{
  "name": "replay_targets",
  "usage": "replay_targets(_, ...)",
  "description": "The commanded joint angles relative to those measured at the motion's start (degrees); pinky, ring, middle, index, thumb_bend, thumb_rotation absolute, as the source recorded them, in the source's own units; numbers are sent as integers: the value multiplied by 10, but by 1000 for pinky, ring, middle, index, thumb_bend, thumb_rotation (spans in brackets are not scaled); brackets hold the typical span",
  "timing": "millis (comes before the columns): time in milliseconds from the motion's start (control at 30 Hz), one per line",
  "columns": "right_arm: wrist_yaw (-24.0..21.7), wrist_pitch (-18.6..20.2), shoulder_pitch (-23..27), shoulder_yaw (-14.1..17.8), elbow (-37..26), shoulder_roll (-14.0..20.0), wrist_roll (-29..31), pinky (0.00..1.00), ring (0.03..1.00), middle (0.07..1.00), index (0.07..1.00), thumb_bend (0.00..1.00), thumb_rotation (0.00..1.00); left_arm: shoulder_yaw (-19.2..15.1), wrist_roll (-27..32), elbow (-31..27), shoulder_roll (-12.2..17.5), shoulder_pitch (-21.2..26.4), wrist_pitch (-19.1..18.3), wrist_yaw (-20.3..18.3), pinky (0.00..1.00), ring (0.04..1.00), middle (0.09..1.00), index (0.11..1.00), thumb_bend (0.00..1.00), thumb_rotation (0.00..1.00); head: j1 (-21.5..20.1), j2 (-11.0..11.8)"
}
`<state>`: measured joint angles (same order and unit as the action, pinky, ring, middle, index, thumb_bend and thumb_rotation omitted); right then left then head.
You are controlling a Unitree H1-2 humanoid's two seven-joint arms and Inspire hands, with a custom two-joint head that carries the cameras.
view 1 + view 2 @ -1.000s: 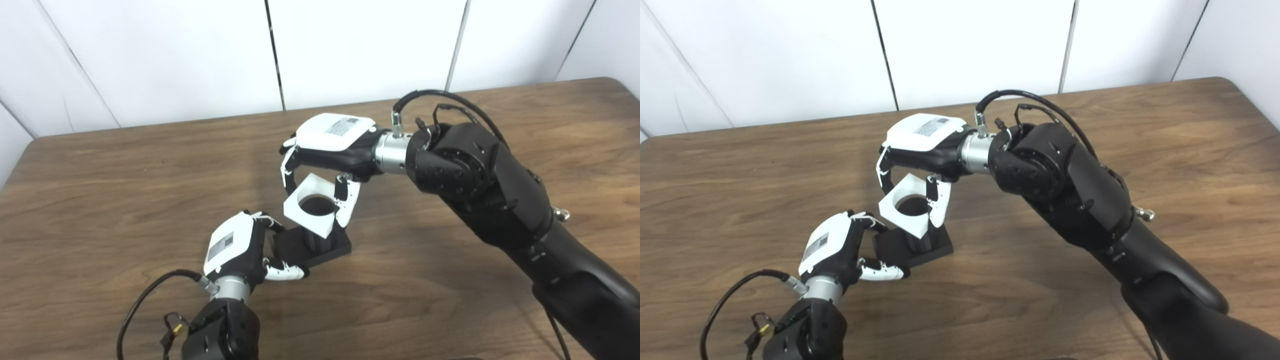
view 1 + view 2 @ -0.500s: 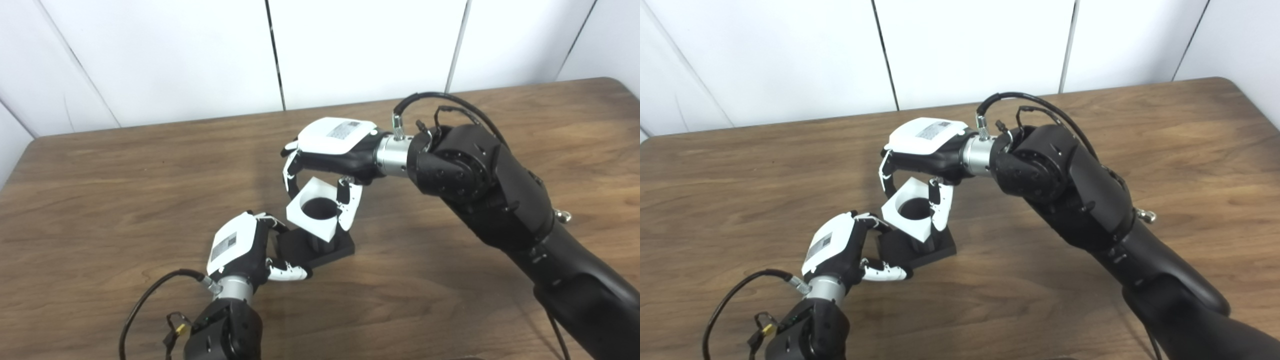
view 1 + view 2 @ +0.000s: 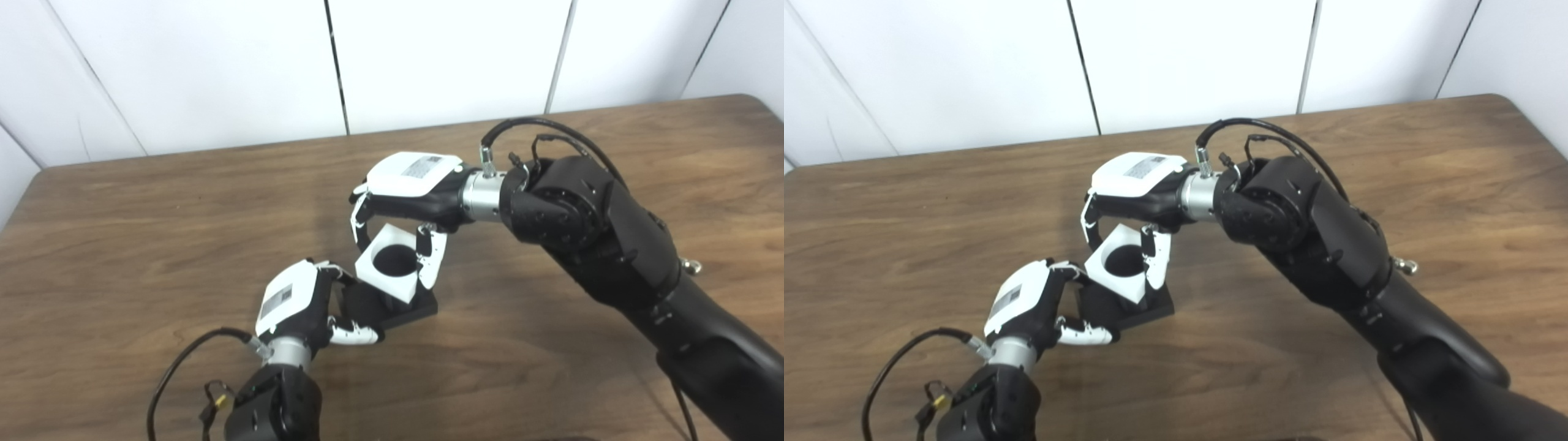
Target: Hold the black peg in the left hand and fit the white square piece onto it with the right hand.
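Observation:
The black peg piece (image 3: pixel 409 310) is a flat square base with a round post, resting on the table near the middle. My left hand (image 3: pixel 295 304) is part open around the base's left edge. My right hand (image 3: pixel 409 190) is shut on the white square piece (image 3: pixel 384 277), which has a round hole. It holds the piece tilted over the post, and the post's top shows dark inside the hole (image 3: pixel 1124 260). The post's lower part is hidden behind the white piece.
The brown wooden table (image 3: pixel 153 233) stretches around both hands. A white panelled wall (image 3: pixel 245 67) stands behind its far edge. My right forearm (image 3: pixel 612 245) crosses the right half of the table, with cables looping at the wrist.
My right hand has lowered the white piece down and slightly right, closer onto the post. My left hand with the black base has shifted a little to the right.

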<state>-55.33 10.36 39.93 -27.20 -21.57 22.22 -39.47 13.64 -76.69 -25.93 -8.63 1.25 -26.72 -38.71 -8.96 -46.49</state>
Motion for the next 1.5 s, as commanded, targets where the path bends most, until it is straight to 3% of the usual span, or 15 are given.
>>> replay_targets(0, 0, -8, 13, 4, -17, 9, 9, 966, 922, 776, 483, 523, 131, 3, -8, -5, -19, 6, 0, -10, 1000, 1000, 899, 488, 511, 60, 0, -1)
replay_targets(1000, 71, -75, -59, 3, 49, 21, -15, 910, 892, 759, 483, 523, 132, 9, -16, -20, -23, 6, 0, -23, 1000, 1000, 894, 488, 511, 60, 4, -11)
replay_targets(1300, 70, -66, -69, -8, 66, 21, -27, 914, 912, 789, 493, 524, 141, 6, -11, -18, -27, 4, 0, -16, 1000, 1000, 896, 487, 511, 59, 5, -10)
replay_targets(1367, 62, -58, -67, -10, 65, 22, -27, 926, 921, 807, 680, 824, 200, 7, -11, -16, -26, 5, -1, -15, 1000, 1000, 895, 487, 511, 59, 5, -10)
replay_targets(1467, 37, -39, -61, -15, 58, 24, -39, 964, 946, 844, 800, 973, 309, 8, -11, -14, -25, 5, -1, -12, 1000, 1000, 893, 487, 511, 59, 5, -8)
